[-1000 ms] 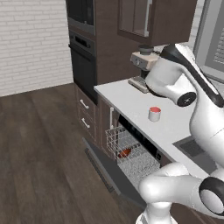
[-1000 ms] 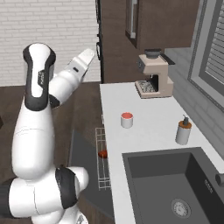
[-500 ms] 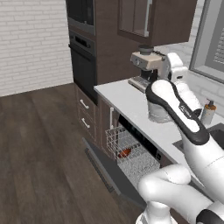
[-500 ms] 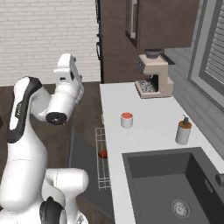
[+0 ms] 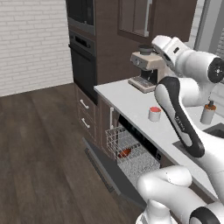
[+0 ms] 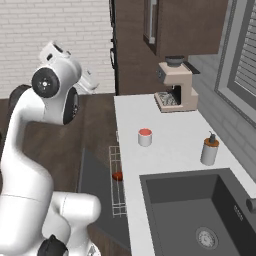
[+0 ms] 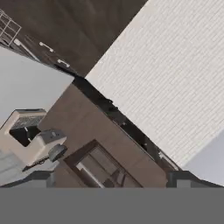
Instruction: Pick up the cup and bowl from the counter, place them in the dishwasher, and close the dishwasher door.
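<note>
My pincer [image 7: 113, 181] is spread wide and holds nothing. The cup [image 5: 154, 113] on the worktop [image 5: 127, 101] seems light, stiff, smooth; I would grip across its sides.

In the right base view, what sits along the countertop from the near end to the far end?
Sink → soap dispenser → cup → coffee machine, all on the counter.

Matt pale counter [image 5: 131, 107], wire-metal rack [image 5: 131, 155], dark wood-grain floor [image 5: 39, 148], white brick wall [image 5: 30, 41].
</note>
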